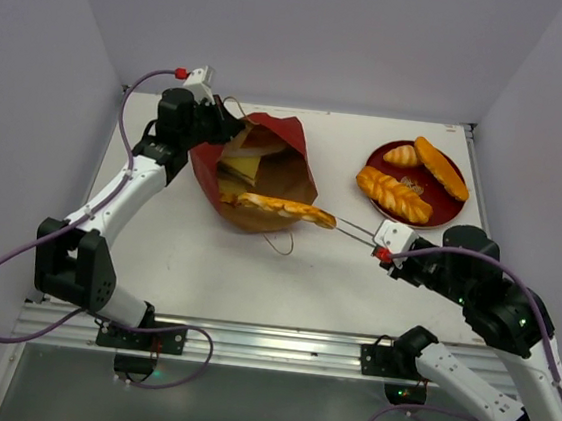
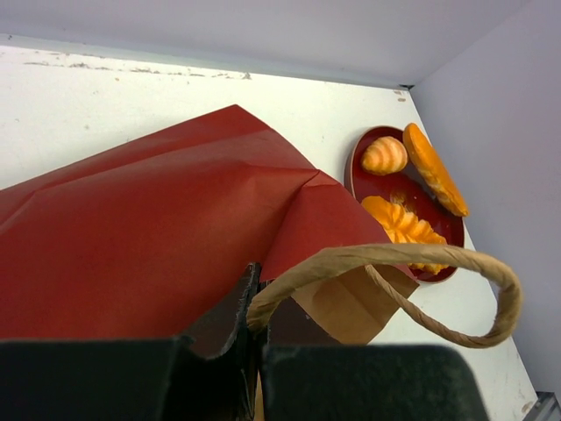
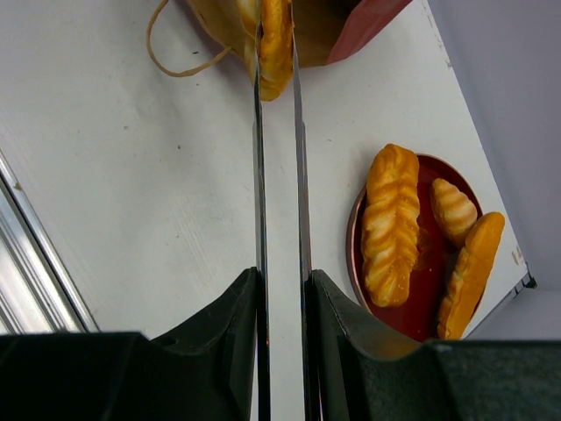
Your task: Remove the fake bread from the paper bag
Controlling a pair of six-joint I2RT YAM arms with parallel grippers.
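Left gripper [image 1: 224, 126]: clenched on the far-left rim of the paper bag [image 1: 265, 174]. The left wrist view shows one handle loop [image 2: 394, 267] rising from between its fingers.
Right gripper [image 1: 333, 222]: long thin fingers grasping the right tip of a braided loaf [image 1: 276, 207].
Braided loaf: lies along the near lip of the bag mouth, with its gripped end projecting past the rim towards the plate [image 1: 440, 209].
Bag contents: a pale yellow slice [image 1: 242, 169] and a tan piece [image 1: 252, 147] beyond it, both inside.
Plate load: a croissant [image 1: 401, 155], a long loaf [image 1: 442, 168] and a second braided loaf [image 1: 393, 194].
Top view only: shows the bag interior and both arms together.
Left wrist view only: shows the creased red outer wall and a brown flap, with the plate beyond. The interior is hidden.
Right wrist view only: shows the fingers closing on either side of the loaf tip, and the second handle [image 3: 180, 57] lying loose on the table [image 1: 254, 278].
Edges: the plate is near the far right corner, close to the wall. The bag is slightly left of centre.
Open room: bare table lies between the bag and the near rail [image 1: 267, 342], and a narrower strip between the loaf tip and the plate.
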